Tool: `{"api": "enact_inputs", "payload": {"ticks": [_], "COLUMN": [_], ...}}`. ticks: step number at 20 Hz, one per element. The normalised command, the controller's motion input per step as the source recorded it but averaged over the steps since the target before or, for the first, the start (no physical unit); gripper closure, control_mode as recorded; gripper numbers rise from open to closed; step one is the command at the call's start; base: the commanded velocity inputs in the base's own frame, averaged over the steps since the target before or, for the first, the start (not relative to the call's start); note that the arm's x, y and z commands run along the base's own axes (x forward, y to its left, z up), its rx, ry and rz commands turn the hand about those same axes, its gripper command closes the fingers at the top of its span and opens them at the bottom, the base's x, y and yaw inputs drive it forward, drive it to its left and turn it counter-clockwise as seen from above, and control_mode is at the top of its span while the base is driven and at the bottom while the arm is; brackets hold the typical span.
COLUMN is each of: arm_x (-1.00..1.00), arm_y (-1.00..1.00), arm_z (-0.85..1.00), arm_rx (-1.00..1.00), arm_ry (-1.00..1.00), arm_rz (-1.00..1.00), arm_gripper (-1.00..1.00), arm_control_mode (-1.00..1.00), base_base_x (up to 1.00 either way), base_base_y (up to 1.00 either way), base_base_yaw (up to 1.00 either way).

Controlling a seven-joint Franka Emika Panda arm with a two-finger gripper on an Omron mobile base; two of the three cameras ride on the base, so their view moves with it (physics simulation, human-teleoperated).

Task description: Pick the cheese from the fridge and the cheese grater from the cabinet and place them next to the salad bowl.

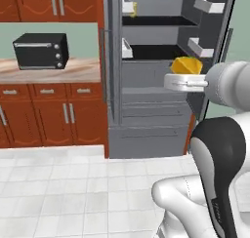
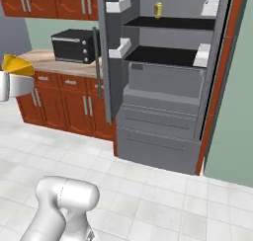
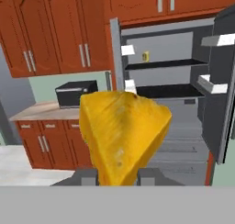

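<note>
Cheese [image 3: 121, 136], bearing no readable label, sits clamped in the hand [image 3: 118, 176] before the open fridge [image 3: 174, 103].

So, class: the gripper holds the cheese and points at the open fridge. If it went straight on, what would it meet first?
Probably the fridge interior, near its drawers; the gripper, carrying the cheese, seems to have free space before that, though depth is unclear.
</note>
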Motion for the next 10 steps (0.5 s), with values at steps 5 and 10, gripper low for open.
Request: {"api": "enact_inputs", "payload": {"ticks": [5, 10], "arm_x": [0.0, 0.0], "arm_y": [0.0, 0.0], "arm_z": [0.0, 0.0], "arm_rx": [0.0, 0.0], "arm_ry": [0.0, 0.0], "arm_rz": [0.0, 0.0], "arm_gripper": [1.0, 1.0], "arm_control_mode": [1.0, 1.0], "base_base_x": [0.0, 0.02], "base_base_y": [0.05, 0.0], "base_base_yaw": [0.78, 0.71]}}
